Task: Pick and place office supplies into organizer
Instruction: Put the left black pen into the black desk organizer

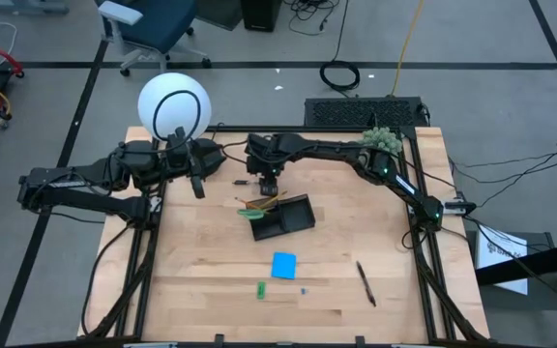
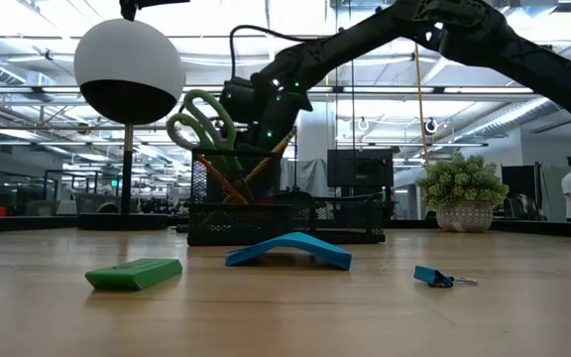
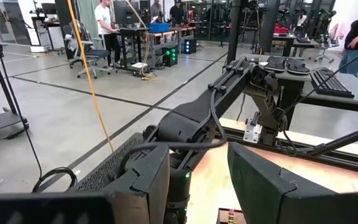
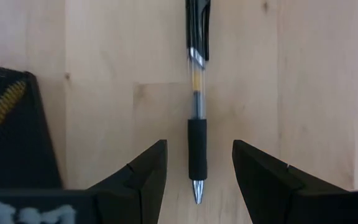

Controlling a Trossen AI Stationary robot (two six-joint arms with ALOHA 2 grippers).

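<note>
We see the right gripper (image 4: 195,174) at the upper middle of the overhead frame, fingers apart with a black pen (image 4: 197,106) lying on the table (image 1: 201,280) between them, not clamped. The organizer (image 1: 283,217) sits at the centre, holding pencils (image 1: 259,203) and green scissors (image 2: 201,121). A blue note pad (image 1: 283,265), a small green piece (image 1: 260,289) and another pen (image 1: 366,283) lie lower down. The left gripper (image 3: 197,180) waits at upper left, fingers apart and empty.

Even overhead ceiling strips light the scene brightly, the worktop (image 1: 211,280) shows soft faint shadows, and close foreground items look slightly blurred.
</note>
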